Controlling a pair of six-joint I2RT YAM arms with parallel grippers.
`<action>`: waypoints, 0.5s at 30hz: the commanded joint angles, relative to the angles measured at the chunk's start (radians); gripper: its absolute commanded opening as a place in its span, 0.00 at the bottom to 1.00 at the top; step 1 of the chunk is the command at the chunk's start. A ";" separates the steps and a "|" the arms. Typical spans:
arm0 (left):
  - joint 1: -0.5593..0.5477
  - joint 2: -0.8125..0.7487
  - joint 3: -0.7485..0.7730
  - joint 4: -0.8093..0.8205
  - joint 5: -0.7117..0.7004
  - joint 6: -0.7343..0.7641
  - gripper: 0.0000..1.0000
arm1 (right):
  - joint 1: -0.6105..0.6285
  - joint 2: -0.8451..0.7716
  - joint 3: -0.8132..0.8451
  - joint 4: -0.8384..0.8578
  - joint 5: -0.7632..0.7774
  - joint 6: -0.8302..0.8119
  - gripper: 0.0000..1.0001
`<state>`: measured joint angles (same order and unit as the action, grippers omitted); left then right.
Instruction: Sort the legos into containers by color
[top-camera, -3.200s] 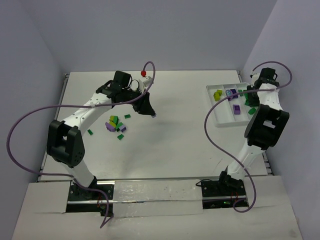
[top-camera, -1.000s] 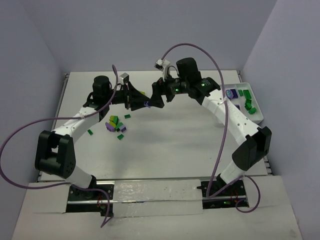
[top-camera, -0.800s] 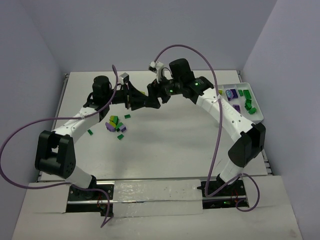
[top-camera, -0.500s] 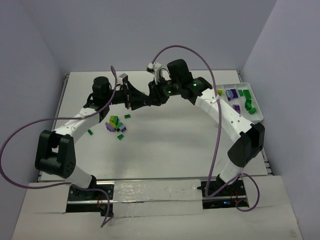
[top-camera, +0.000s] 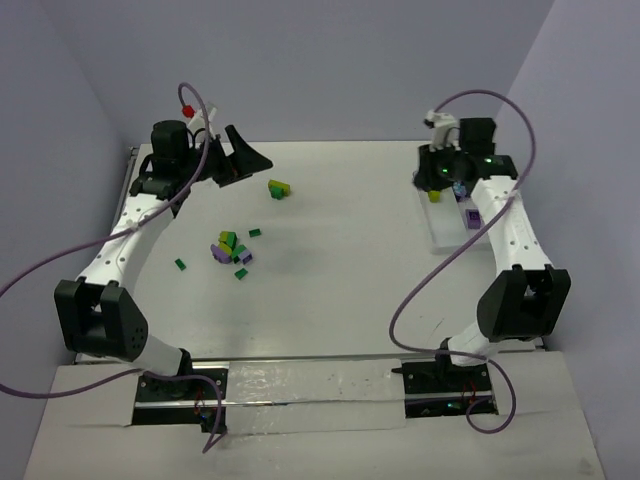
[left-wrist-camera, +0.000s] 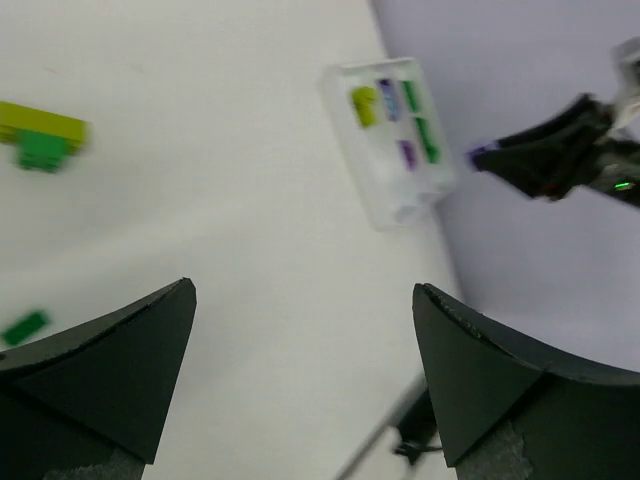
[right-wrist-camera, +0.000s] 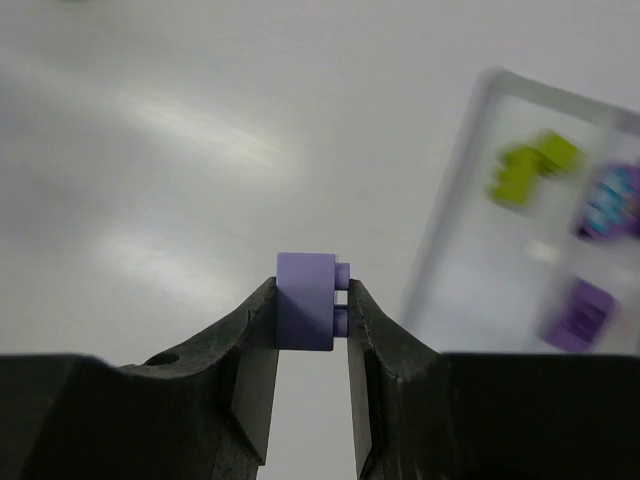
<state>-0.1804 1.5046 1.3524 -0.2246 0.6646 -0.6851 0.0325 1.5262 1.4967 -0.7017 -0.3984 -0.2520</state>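
My right gripper (right-wrist-camera: 312, 290) is shut on a lavender lego (right-wrist-camera: 305, 300), held above the table just left of the white container (right-wrist-camera: 470, 270). In that tray lie a yellow-green brick (right-wrist-camera: 530, 165) and purple bricks (right-wrist-camera: 585, 310). From above, the right gripper (top-camera: 440, 185) hangs at the tray's (top-camera: 445, 232) far left corner. My left gripper (top-camera: 245, 165) is open and empty at the far left, its fingers (left-wrist-camera: 100, 370) wide apart. A pile of legos (top-camera: 230, 250) lies left of centre, and a yellow-green and green piece (top-camera: 279, 188) lies behind it.
Single green bricks lie at the left (top-camera: 180, 264) and beside the pile (top-camera: 254, 232). Purple cables loop over both arms. The left wrist view shows the tray (left-wrist-camera: 395, 195) far across the table, close to the right wall.
The grippers met mid-table, where the lavender brick passed from left to right. The left gripper opened and swung back to the far left. The right arm carried the brick to the tray.
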 joint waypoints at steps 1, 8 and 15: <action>-0.004 -0.040 0.010 -0.164 -0.298 0.326 0.99 | -0.199 0.094 0.063 -0.108 0.199 -0.153 0.00; -0.004 -0.023 0.008 -0.175 -0.500 0.422 0.99 | -0.356 0.347 0.251 -0.179 0.278 -0.176 0.00; -0.004 0.023 0.038 -0.227 -0.455 0.483 0.99 | -0.368 0.557 0.394 -0.173 0.329 -0.162 0.01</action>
<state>-0.1833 1.5173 1.3487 -0.4190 0.2258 -0.2737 -0.3401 2.0335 1.7871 -0.8619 -0.1128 -0.4067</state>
